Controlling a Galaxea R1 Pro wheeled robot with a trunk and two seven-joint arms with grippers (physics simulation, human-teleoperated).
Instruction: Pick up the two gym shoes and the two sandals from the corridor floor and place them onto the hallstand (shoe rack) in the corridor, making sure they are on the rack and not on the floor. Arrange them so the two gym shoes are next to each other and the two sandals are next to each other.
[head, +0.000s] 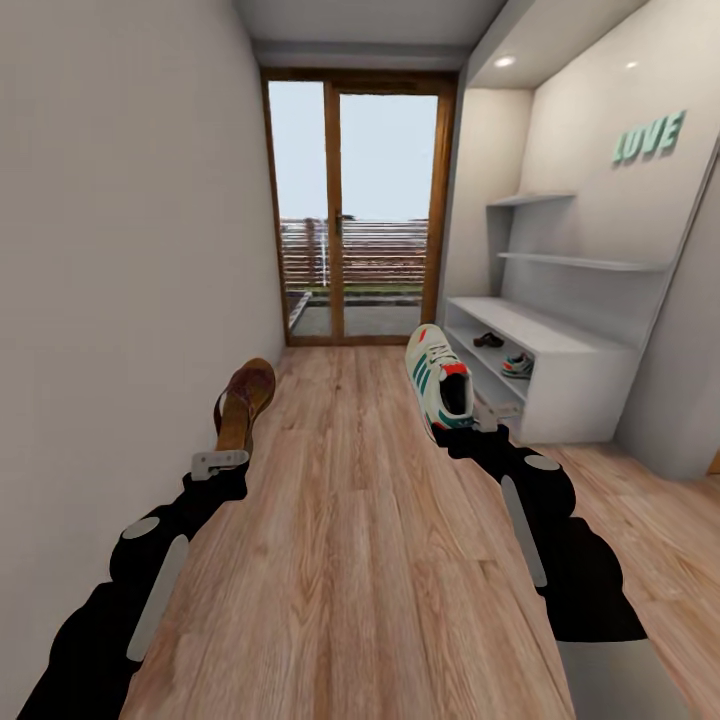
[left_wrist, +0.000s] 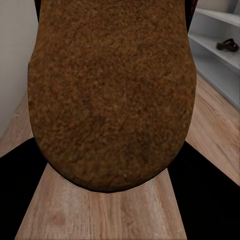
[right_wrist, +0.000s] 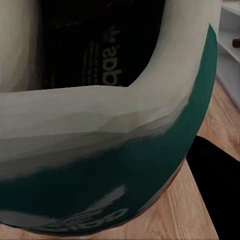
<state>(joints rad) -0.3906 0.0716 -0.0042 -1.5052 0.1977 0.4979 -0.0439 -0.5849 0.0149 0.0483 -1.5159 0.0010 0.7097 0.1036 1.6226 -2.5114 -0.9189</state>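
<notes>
**Both arms carrying shoes toward the rack**

Both arms are reaching forward and low over the corridor floor (head: 350, 560), each lifting its load clear of the planks. The left pincer (head: 220, 462) is gripping a sandal (head: 243, 403) by one end, footbed facing its wrist camera. The right pincer (head: 478, 432) is clamping a gym shoe (head: 438, 383) at the heel, toe pointing ahead. Further right, the hallstand (head: 560, 345) is already housing another sandal (head: 488, 340) and sneaker (head: 517, 365) on its lower tier, likely awaiting their partners.
</notes>
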